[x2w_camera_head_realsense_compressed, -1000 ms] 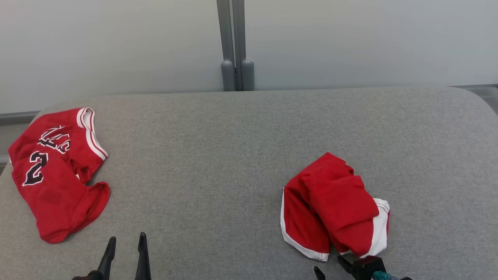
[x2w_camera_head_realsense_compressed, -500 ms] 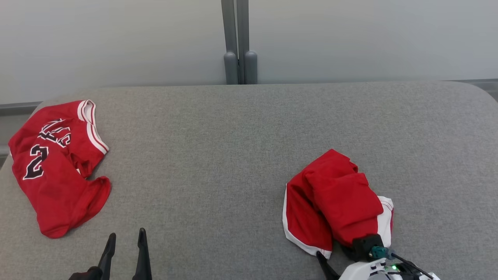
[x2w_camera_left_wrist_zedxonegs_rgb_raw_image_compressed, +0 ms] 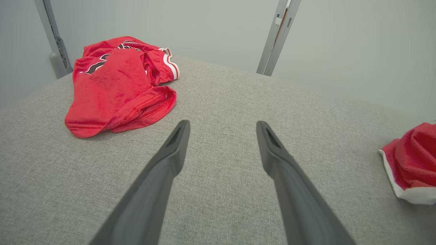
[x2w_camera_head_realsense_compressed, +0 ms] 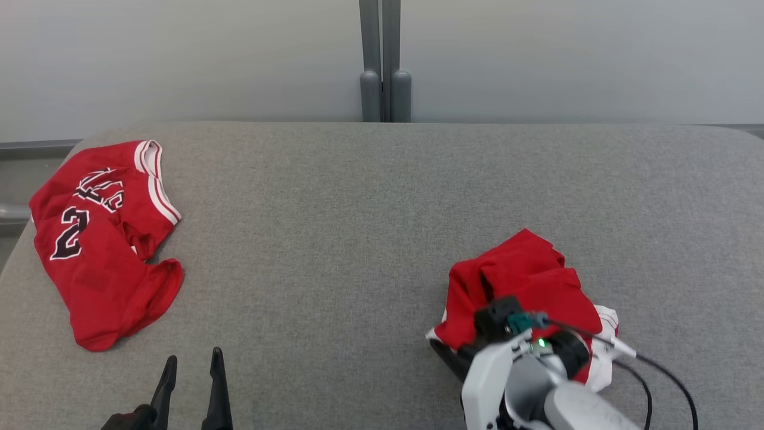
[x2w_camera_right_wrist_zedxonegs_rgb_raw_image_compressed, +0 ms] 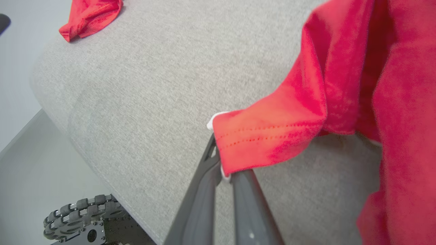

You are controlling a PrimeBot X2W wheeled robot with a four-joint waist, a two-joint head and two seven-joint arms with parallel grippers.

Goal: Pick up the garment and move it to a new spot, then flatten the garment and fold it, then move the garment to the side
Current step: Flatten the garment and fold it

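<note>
One crumpled pair of red shorts (x2w_camera_head_realsense_compressed: 525,280) with white trim is lying on the near right part of the grey fabric-covered bench (x2w_camera_head_realsense_compressed: 334,239), bunched into a heap with folds stacked over one another. In my right wrist view I am seeing the right tool (x2w_camera_right_wrist_zedxonegs_rgb_raw_image_compressed: 223,163) pinching a stitched hem corner of the shorts (x2w_camera_right_wrist_zedxonegs_rgb_raw_image_compressed: 272,143). Its two dark fingers are pressed together on the cloth, with a sliver of white trim showing at the tips. The pinched flap is standing a little off the fabric surface, with shadow under it. From the head camera, the right arm's white wrist (x2w_camera_head_realsense_compressed: 519,382) is covering the near edge of the heap. A small green light (x2w_camera_head_realsense_compressed: 541,343) is glowing on it, and a black cable (x2w_camera_head_realsense_compressed: 674,382) is looping off to the right.

I am holding the left tool (x2w_camera_head_realsense_compressed: 194,356) at the near left, well apart from the shorts. Its fingers are spread wide with nothing between them, hovering over bare bench (x2w_camera_left_wrist_zedxonegs_rgb_raw_image_compressed: 222,123).

A red jersey (x2w_camera_head_realsense_compressed: 101,239) with a black number 2 and white-striped trim is lying rumpled at the far left edge. Beyond the bench, a pair of grey posts (x2w_camera_head_realsense_compressed: 385,60) is rising against a pale wall. In the right wrist view, a roller wheel (x2w_camera_right_wrist_zedxonegs_rgb_raw_image_compressed: 81,211) is showing below the bench's rounded edge.
</note>
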